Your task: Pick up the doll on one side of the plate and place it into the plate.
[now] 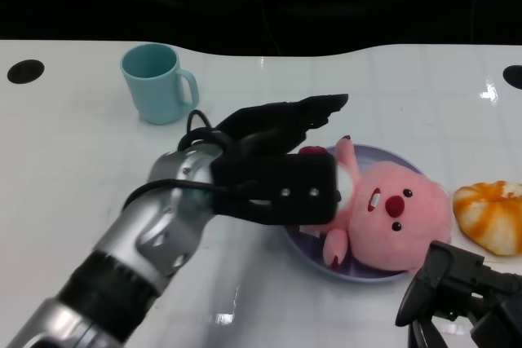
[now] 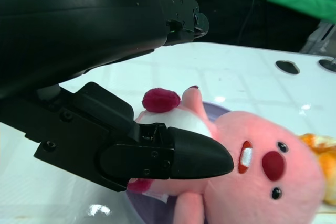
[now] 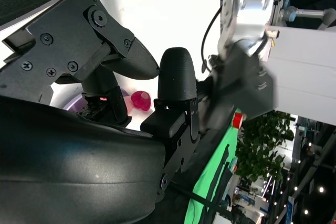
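— Looking down from the head camera first: lying in the shallow round lavender plate, the soft pink plush doll, face up, filling most of the dish and leaving its far rim in view.
— And covering the plate's left edge?
— Reaching in over that edge, the black many-fingered left hand on its silver forearm, fingers stretched apart toward the far side, gripping nothing, thumb side touching or just above the doll's white belly; cannot tell which.
— Standing around?
— Sitting well apart at the far left, a glossy pale teal ceramic mug, handle turned right. Resting just beside the plate on the right, a ridged orange-and-white bun-shaped toy. Showing plenty of bare glossy white table between mug and plate.
— The right hand?
— Hanging low at the near right corner, the black right hand, close to the doll's head; grasp hard to judge here.
— Moving to the left wrist camera?
— Spreading wide above and beside the doll, smooth hard fingers, empty; fuzzy fabric, dark red nose, magenta foot showing.
— Right wrist camera?
— Fingers nearly closed, clasping nothing.
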You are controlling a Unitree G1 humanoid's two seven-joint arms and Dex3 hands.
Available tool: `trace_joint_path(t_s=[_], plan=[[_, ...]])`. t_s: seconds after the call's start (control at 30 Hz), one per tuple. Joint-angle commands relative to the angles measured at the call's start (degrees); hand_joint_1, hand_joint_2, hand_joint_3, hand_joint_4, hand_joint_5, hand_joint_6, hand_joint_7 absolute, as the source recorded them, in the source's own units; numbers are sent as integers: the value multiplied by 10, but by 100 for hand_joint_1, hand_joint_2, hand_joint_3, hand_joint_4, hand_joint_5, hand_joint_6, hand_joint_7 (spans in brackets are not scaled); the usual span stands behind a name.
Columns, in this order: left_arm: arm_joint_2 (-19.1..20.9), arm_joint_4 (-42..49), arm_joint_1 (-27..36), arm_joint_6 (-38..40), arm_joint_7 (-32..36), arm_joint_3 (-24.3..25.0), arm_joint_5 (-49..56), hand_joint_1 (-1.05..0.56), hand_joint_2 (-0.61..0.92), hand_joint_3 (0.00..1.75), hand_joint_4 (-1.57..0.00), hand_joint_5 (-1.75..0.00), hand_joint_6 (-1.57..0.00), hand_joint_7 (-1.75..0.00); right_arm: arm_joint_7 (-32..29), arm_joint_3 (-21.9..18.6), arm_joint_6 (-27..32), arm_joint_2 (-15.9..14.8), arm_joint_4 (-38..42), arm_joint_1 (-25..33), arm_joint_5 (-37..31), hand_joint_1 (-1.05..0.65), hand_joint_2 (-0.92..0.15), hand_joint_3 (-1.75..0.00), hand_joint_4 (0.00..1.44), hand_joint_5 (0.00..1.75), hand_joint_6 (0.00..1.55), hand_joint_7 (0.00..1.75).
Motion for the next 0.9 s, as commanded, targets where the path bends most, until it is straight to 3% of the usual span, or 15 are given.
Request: trace_joint_path(t_s=[0.03,0.33,0.43,0.5,0.57,0.73,0.77,0.8,0.9], plan=[[29,-48,35,-17,-20,29,-35,-98,92,47,-5,-3,-4,-2,-2,-3,3,-4,-2,0,5,-21,-42,-141,71,175,62,154],[32,-129,132,-55,-36,125,-187,-70,92,36,-18,-15,-22,-10,3,-6,-4,-5,6,-3,10,-22,-41,-142,71,175,61,154],[29,-141,165,-85,-30,148,-222,-61,92,30,-3,-66,-31,-11,3,-7,-6,-6,9,-5,9,-23,-41,-142,71,175,62,154],[28,-144,180,-103,-27,158,-235,-55,92,26,0,-82,-36,-12,3,-8,-6,-6,10,-6,10,-23,-41,-141,71,175,62,154],[28,-150,201,-120,-29,170,-254,-51,92,23,0,-89,-39,-13,3,-8,-3,-6,10,-7,10,-23,-41,-141,71,175,62,154],[17,-174,250,-137,-29,195,-300,-35,89,18,-19,-106,-54,-21,3,-9,-2,-7,10,-8,8,-22,-42,-141,70,175,62,154],[13,-180,260,-139,-28,201,-311,-32,86,23,-23,-106,-56,-24,3,-9,-2,-8,10,-8,9,-22,-42,-141,70,175,62,154],[10,-183,267,-140,-28,205,-318,-27,71,53,-30,-109,-59,-32,4,-9,-1,-8,10,-8,10,-22,-42,-141,70,175,62,154],[2,-201,292,-136,-22,222,-340,-17,49,102,-43,-113,-62,-53,5,-8,3,-8,9,-8,12,-22,-42,-140,70,175,61,154]])
